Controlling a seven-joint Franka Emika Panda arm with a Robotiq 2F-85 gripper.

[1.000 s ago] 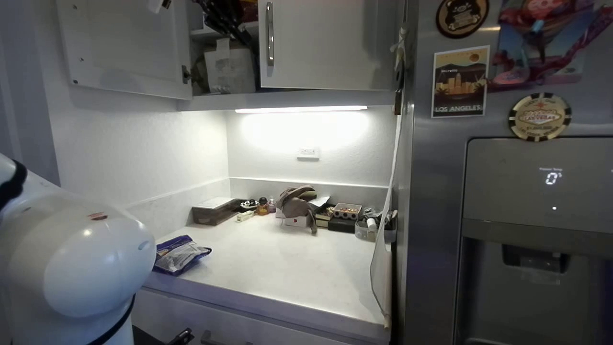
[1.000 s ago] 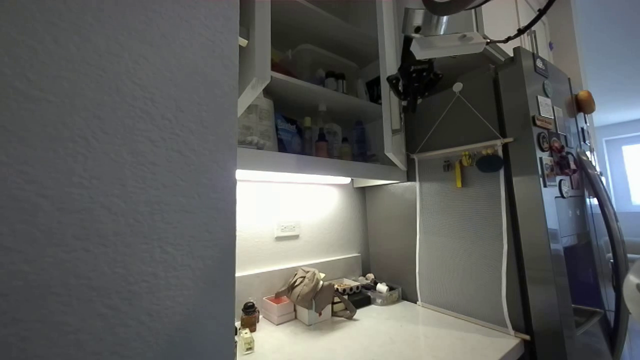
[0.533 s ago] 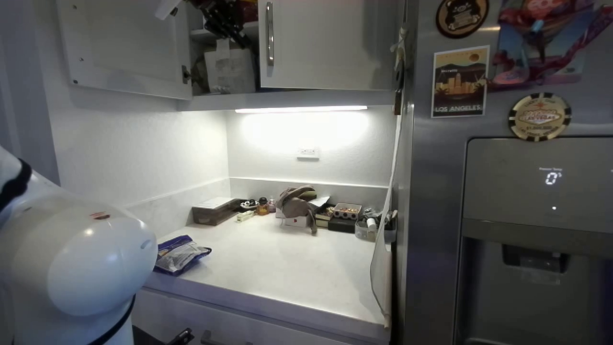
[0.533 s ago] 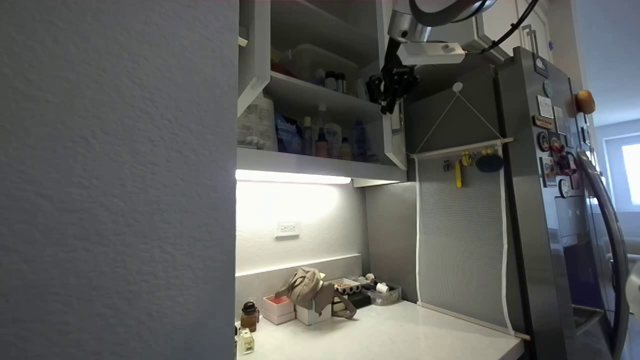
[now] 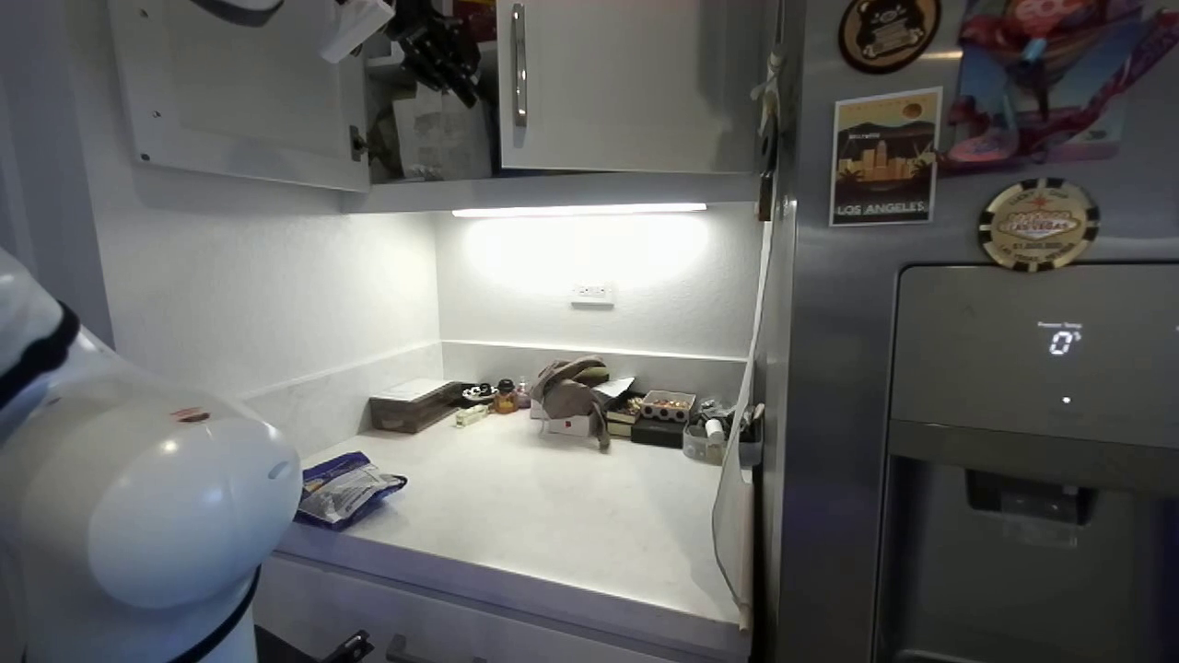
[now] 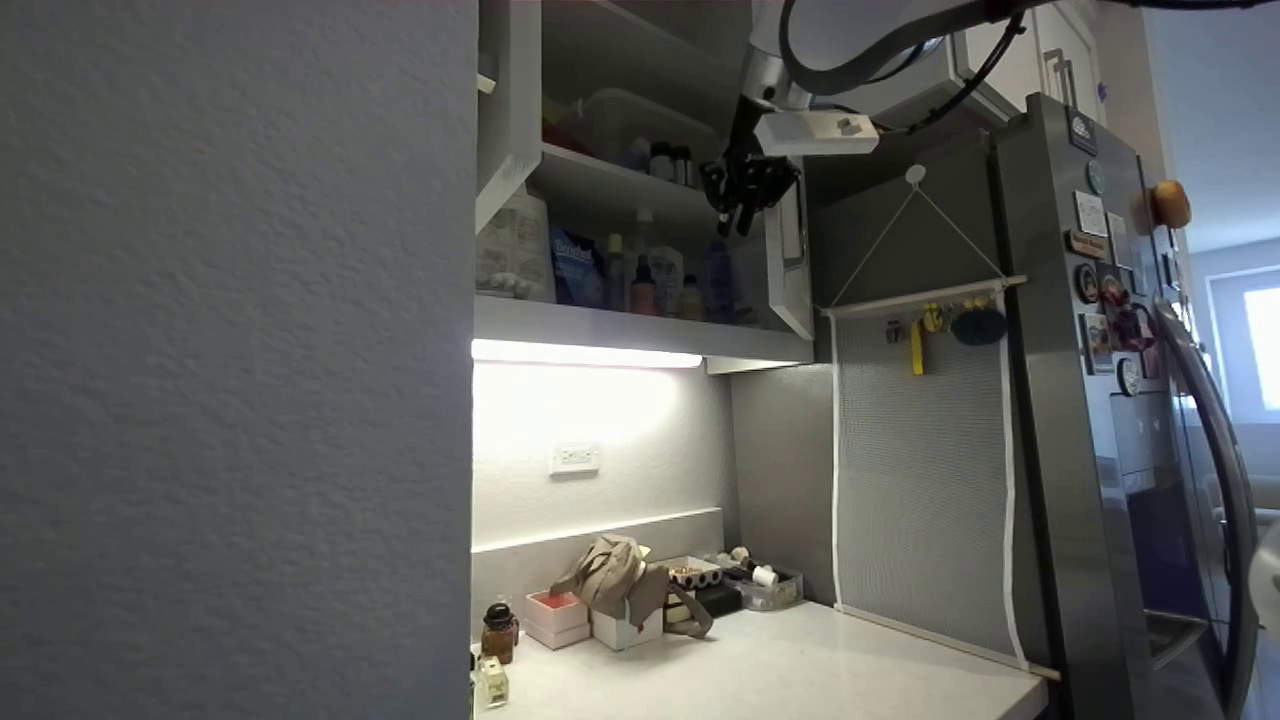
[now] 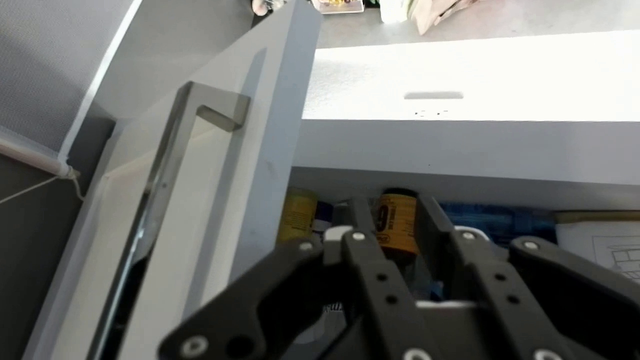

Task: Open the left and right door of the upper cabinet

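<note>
A black 2-fingered hand [image 7: 394,202] hangs before the white wall-mounted upper cabinet [image 5: 414,195], its fingers parted by a narrow gap and gripping nothing. The white rectangular left door [image 5: 249,101] stands swung wide to the left of the hand in an exterior view. The matching white right door [image 5: 636,101], fitted with a silver metal bar handle [image 7: 161,185], stands ajar just to the right of the hand, the handle itself apart from the fingertips. An orange-labelled bottle [image 7: 400,225] with a dark cap shows inside the cabinet, beyond the gap, in the wrist view. A lit white strip [image 5: 580,211] runs along the cabinet's underside, over a pale bench [image 5: 553,506] carrying a crinkled blue-and-silver packet [image 5: 345,490] at the near left. A grey steel fridge [image 5: 838,414] stands to the bench's right.
</note>
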